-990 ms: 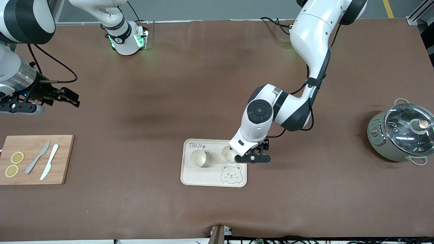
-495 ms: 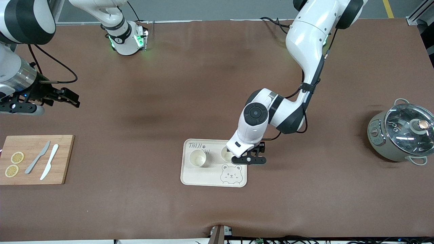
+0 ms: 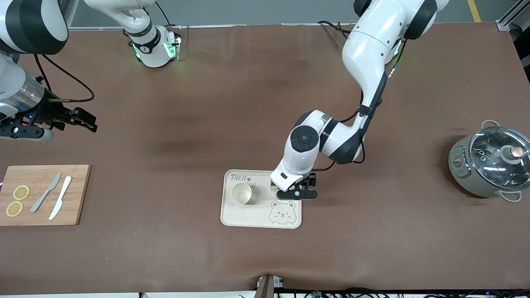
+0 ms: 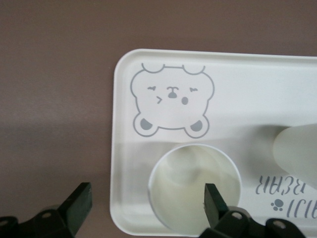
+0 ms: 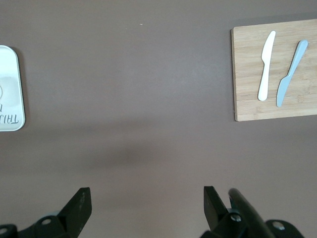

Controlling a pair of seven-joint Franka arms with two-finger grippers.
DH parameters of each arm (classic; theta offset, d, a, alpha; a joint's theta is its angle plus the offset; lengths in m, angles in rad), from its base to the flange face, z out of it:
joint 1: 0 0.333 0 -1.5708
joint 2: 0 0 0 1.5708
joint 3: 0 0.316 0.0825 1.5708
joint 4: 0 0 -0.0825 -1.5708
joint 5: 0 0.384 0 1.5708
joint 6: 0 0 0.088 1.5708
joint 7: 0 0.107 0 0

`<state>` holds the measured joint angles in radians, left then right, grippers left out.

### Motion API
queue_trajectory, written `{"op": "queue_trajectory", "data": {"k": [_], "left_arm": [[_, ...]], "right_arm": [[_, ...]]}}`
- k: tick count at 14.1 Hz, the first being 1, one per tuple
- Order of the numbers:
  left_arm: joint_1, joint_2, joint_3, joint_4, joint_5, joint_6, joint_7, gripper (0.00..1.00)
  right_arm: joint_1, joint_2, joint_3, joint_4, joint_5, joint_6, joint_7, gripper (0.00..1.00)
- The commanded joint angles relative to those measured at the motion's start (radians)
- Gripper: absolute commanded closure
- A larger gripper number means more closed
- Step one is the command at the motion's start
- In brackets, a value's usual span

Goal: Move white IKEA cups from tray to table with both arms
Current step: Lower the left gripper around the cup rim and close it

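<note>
— Two big white arms reach over the brown tabletop (image 3: 198,103). What else is big?

— A grey-green pot (image 3: 488,165) with a glass lid sits near the edge at the left arm's end. A wooden board (image 3: 45,194) lies near the edge at the right arm's end. It has a grey knife (image 3: 45,192), a white knife (image 3: 60,197) and two lemon slices (image 3: 17,200) on it.

— Where are the cups?

— Both stand upright on the bear tray (image 3: 261,215), about midway between the two ends and nearer the front edge. The first cup (image 3: 241,193) is toward the right arm's end. The second cup (image 4: 194,186) is beside it, toward the left arm's end.

— What does the left hand (image 4: 146,203) do?

— It is low over the second cup. Its fingers are spread wide and hold nothing. One finger (image 4: 212,201) is over the inside of the cup, the other is outside the tray edge.

— And the right hand (image 5: 143,206)?

— It waits above the bare tabletop near the right arm's end, also wide open with nothing in it.
</note>
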<state>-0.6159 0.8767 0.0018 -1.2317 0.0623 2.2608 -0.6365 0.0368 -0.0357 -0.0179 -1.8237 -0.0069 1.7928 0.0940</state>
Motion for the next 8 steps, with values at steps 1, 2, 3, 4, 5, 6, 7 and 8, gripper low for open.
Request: {"op": "queue_trajectory", "data": {"k": [1, 2, 3, 4, 5, 6, 7, 8], "left_arm": [[-0.019, 0.028, 0.018, 0.029, 0.017, 0.020, -0.029, 0.00], [-0.019, 0.030, 0.018, 0.029, 0.017, 0.022, -0.028, 0.00], [-0.019, 0.030, 0.018, 0.029, 0.017, 0.023, -0.028, 0.00], [-0.019, 0.030, 0.018, 0.029, 0.017, 0.025, -0.028, 0.00], [-0.019, 0.031, 0.018, 0.029, 0.017, 0.026, -0.026, 0.00], [-0.019, 0.036, 0.018, 0.029, 0.017, 0.026, -0.025, 0.00], [-0.019, 0.039, 0.018, 0.029, 0.017, 0.028, -0.025, 0.00], [-0.019, 0.041, 0.018, 0.029, 0.017, 0.042, -0.025, 0.00]], "right_arm": [[0.000, -0.018, 0.003, -0.012, -0.013, 0.007, -0.005, 0.00], [0.000, -0.018, 0.003, -0.012, -0.013, 0.007, -0.005, 0.00], [0.000, -0.018, 0.003, -0.012, -0.013, 0.007, -0.005, 0.00], [0.000, -0.018, 0.003, -0.012, -0.013, 0.007, -0.005, 0.00], [0.000, -0.018, 0.003, -0.012, -0.013, 0.004, -0.005, 0.00], [0.000, -0.018, 0.003, -0.012, -0.013, 0.003, -0.004, 0.00], [0.000, -0.018, 0.003, -0.012, -0.013, 0.003, -0.004, 0.00], [0.000, -0.018, 0.003, -0.014, -0.013, 0.003, -0.004, 0.00]]}}
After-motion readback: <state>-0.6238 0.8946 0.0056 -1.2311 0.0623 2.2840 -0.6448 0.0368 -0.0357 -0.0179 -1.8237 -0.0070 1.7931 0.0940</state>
